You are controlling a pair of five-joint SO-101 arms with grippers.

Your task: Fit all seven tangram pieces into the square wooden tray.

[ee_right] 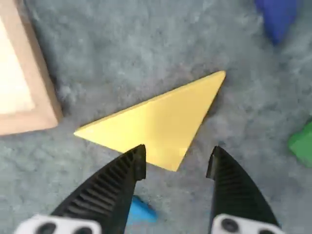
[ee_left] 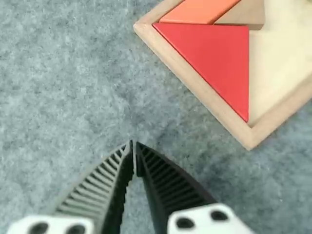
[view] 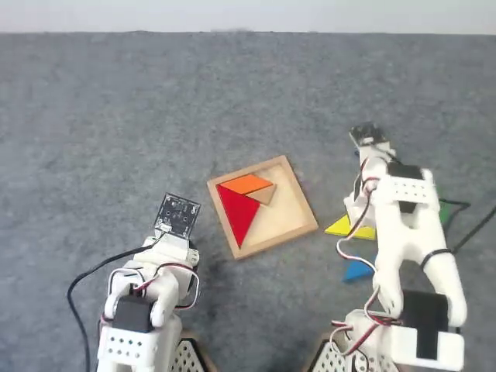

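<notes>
Presently tray (view: 273, 238), sitting mid-frame, is holding red piece, orange piece and small plain-wood piece; yellow (ee_right: 156, 124), light blue, dark blue (view: 357, 270) and green (view: 448, 211) are lying loose lower right; right gripper (ee_right: 179, 150) is hovering open-jawed over yellow, left gripper (ee_left: 132, 144) is resting closed, empty.

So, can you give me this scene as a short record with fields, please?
tray: on the carpet, partly filled
in tray: red triangle, orange piece and small plain-wood piece, touching
outside tray: yellow triangle, light blue piece, dark blue piece, green piece, all on the carpet
left gripper: shut, empty, over the carpet near a tray corner
right gripper: open, over the yellow triangle's edge
</notes>
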